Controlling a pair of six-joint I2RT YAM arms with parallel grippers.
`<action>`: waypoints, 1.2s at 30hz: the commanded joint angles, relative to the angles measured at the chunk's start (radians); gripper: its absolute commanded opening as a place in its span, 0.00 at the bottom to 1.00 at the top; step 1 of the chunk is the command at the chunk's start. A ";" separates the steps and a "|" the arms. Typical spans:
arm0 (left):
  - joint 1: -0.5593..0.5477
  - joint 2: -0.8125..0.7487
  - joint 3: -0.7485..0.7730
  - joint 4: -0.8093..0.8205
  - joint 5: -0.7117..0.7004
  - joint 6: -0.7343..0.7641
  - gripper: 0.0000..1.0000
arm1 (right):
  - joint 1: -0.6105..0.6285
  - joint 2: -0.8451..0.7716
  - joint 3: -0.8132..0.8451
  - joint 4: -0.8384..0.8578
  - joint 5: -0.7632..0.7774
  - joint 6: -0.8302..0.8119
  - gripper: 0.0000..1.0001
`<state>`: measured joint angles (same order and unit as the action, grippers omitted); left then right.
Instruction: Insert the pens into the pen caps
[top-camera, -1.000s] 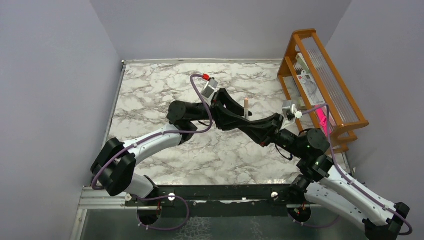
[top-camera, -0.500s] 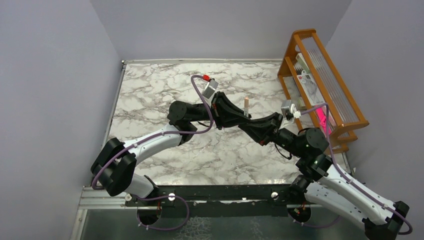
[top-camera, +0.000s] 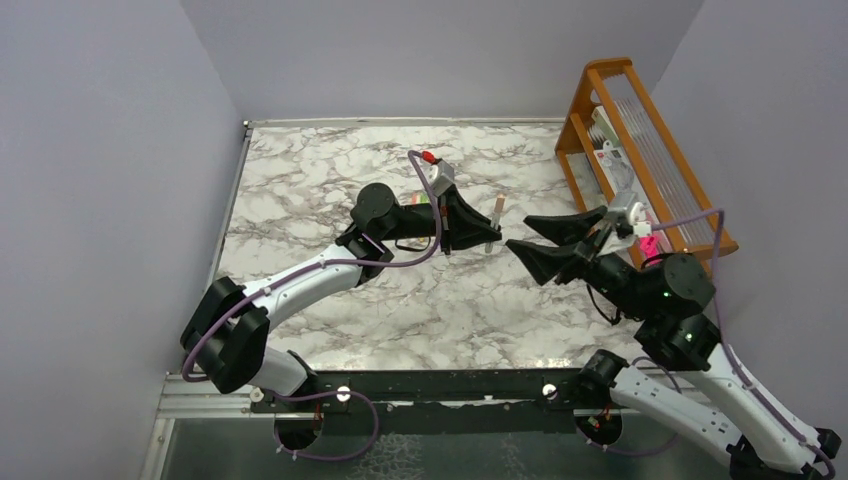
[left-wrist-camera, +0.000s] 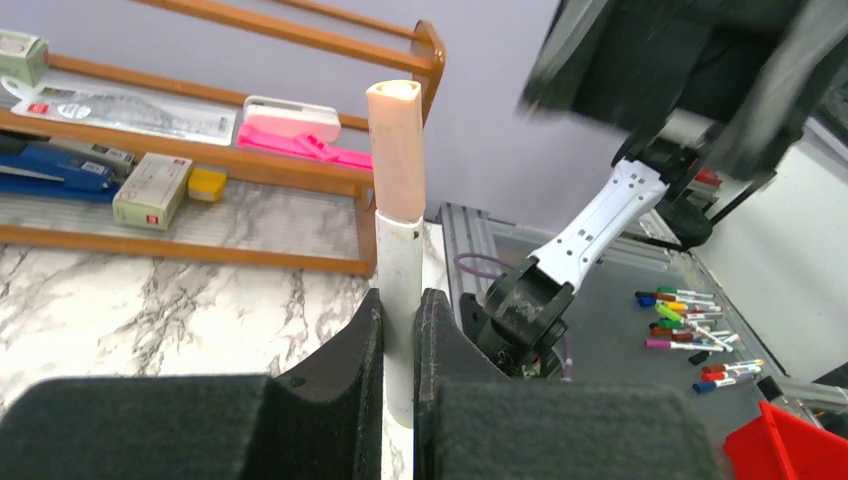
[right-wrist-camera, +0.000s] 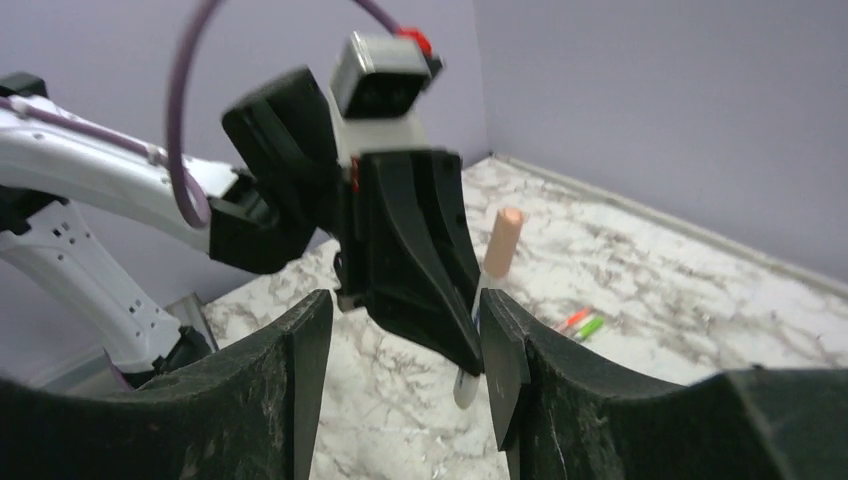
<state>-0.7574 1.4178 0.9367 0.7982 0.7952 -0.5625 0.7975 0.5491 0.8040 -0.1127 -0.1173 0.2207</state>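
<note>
one pen (left-wrist-camera: 399, 250), one tan cap (left-wrist-camera: 396, 150) on it, clenched in the left claw (left-wrist-camera: 400, 310); right claw (top-camera: 519, 233) spread wide, empty.

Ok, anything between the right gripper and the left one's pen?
Nothing; the top view shows only bare tabletop between the right gripper and the pen in the left gripper.

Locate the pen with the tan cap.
In the top view, the pen is above the table, clamped in the left gripper, with the open right gripper just right of it.

A whitish pen (left-wrist-camera: 399, 265) with a tan cap (left-wrist-camera: 396, 150) fitted is held upright; an orange-red pen (right-wrist-camera: 573, 319) and green cap (right-wrist-camera: 591, 327) are laid together.
</note>
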 joint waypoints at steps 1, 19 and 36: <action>-0.001 0.013 0.035 -0.068 0.044 0.054 0.00 | 0.005 -0.004 0.082 -0.072 0.067 -0.063 0.56; -0.022 -0.010 0.031 -0.036 0.242 0.058 0.00 | 0.005 0.166 0.158 -0.030 0.039 -0.021 0.51; -0.030 -0.002 0.054 0.011 0.243 0.026 0.00 | 0.005 0.180 0.114 -0.016 0.005 -0.002 0.37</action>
<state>-0.7815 1.4273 0.9428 0.7593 1.0069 -0.5255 0.7975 0.7280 0.9340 -0.1558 -0.0902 0.2062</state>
